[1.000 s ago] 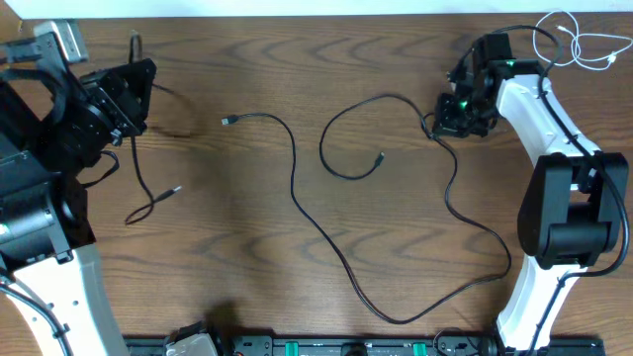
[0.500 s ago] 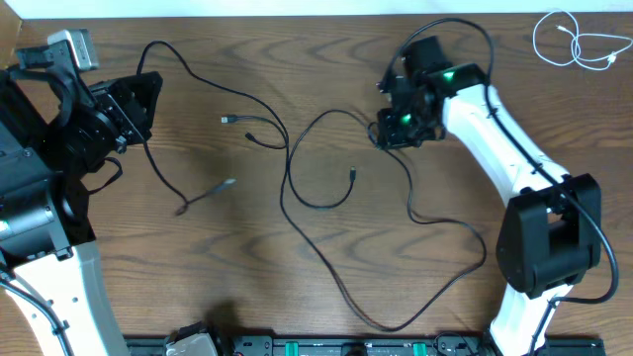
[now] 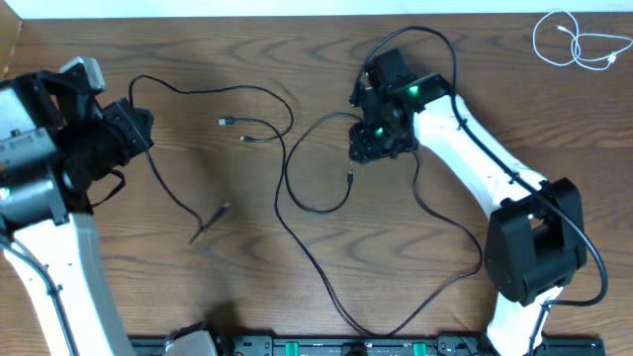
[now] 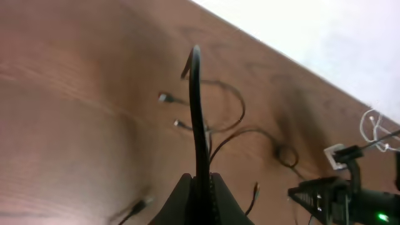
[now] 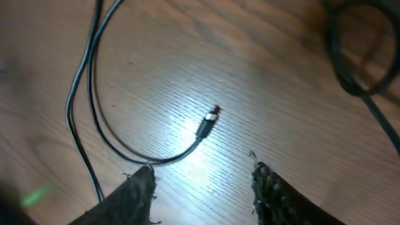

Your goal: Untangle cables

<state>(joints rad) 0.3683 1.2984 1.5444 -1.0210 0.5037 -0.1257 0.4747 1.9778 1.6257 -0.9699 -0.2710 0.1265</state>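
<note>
Left end effector pinches a black cable, right end effector gapes above brown wood-grain table by white wall.

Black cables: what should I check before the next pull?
1. The left tool is shut on a black cable: ok.
2. The right tool is open, nothing between its fingers: ok.
3. The plug lies in view ahead of the right tool: ok.
4. The black cables lie apart: not ok, strands cross.
5. The white cable lies clear of them: ok.
</note>
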